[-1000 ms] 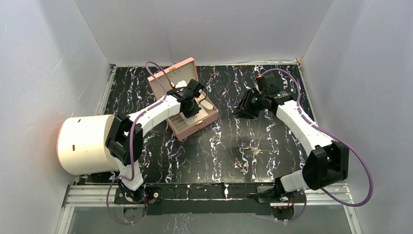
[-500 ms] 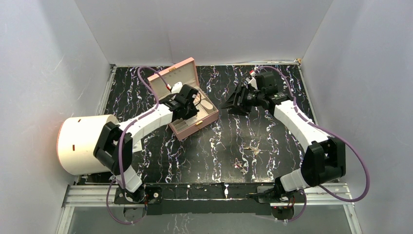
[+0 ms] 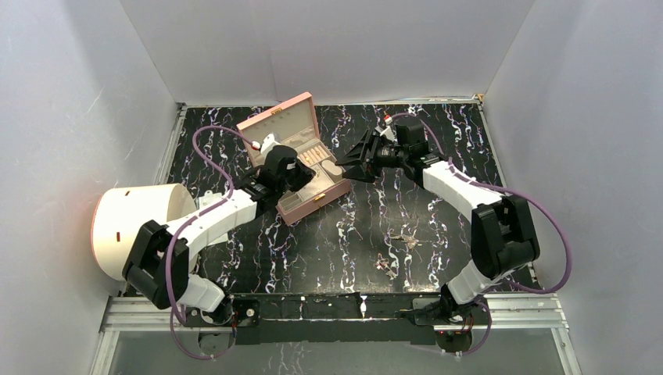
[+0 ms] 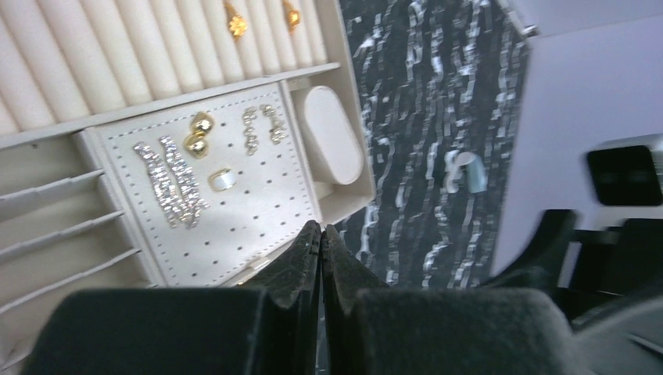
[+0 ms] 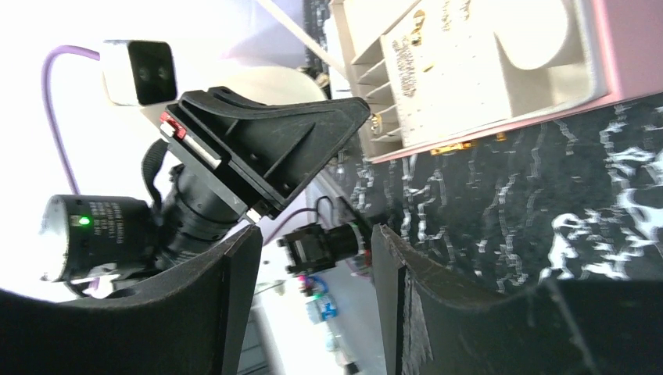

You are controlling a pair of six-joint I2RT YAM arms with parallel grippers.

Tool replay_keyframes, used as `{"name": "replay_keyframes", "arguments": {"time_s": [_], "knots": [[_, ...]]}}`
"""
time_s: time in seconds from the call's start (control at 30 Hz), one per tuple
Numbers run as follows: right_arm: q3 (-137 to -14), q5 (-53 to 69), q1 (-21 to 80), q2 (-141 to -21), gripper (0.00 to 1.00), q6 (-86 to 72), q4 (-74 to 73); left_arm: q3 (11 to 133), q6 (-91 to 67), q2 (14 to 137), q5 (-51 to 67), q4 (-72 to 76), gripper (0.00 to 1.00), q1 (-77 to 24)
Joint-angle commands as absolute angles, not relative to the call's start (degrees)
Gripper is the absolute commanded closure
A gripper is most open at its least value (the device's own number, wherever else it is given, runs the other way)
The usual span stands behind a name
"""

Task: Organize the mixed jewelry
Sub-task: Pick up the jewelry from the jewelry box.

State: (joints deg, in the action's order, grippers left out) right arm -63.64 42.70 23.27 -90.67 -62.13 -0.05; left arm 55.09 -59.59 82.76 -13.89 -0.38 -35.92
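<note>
Loose jewelry lies on the dark marbled table in two small clusters, one [image 3: 406,240] in front of the right arm and one [image 3: 385,266] nearer the front edge. The open pink box [image 3: 275,123] holds gold rings [image 4: 234,23] in its roll rows, and silvery chain pieces [image 4: 176,183] and gold pieces [image 4: 199,133] on the perforated pad. My left gripper [image 3: 305,177] [image 4: 320,230] is shut and empty over the box's inside. My right gripper [image 3: 349,168] [image 5: 313,258] is open and empty just right of the box, facing it.
A large pinkish-white cylinder [image 3: 133,230] stands at the left by the left arm. White walls close in the table on three sides. An oval cushion [image 4: 332,144] fills the box's right compartment. The left arm's wrist [image 5: 258,148] shows close in the right wrist view.
The left arm has risen a little, still over the box's inside. The right gripper has swung left toward the box's right side. The loose jewelry has not moved.
</note>
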Motion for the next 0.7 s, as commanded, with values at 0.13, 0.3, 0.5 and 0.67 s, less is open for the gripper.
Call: {"name": "replay_keyframes", "arguments": {"time_s": [0.13, 0.3, 0.5, 0.67], "knots": [[-58.95, 44.75, 23.74, -92.94, 0.37, -81.62, 16.8, 50.48, -69.42, 77.48, -6.87, 14.95, 1.0, -31.93], [-59.26, 43.71, 24.33, -94.83, 0.38, -89.85, 20.64, 48.52, -70.88, 76.63, -4.37, 19.92, 1.0, -31.12], [-60.27, 43.1, 25.45, -97.51, 0.41, -102.71, 28.59, 46.31, -70.85, 76.16, -2.81, 24.67, 1.0, -30.76], [-61.18, 41.0, 26.4, -97.98, 0.41, -108.49, 29.28, 45.64, -70.6, 76.28, -2.04, 27.17, 1.0, -30.59]]}}
